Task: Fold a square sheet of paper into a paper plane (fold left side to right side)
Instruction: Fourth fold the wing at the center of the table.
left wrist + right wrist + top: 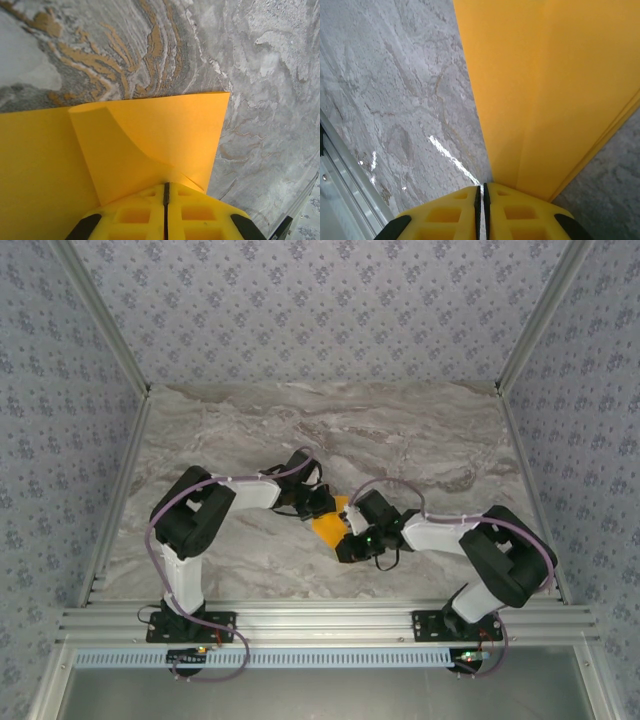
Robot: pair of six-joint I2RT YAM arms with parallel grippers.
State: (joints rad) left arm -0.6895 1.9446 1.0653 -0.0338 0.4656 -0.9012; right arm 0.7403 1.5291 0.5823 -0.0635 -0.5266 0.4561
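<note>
The square sheet of paper is orange-yellow and lies partly folded on the marble table between the two grippers. In the left wrist view, a flap of the paper curls up off the flat part and runs into the closed jaws of my left gripper, which is shut on it. My left gripper sits at the sheet's far left side. My right gripper is at the sheet's near right side. Its jaws stand slightly open with nothing between them, at the left edge of the folded paper.
The grey marble table stretches open behind and to both sides of the arms. An aluminium frame rail runs along the near edge. Patterned walls enclose the table.
</note>
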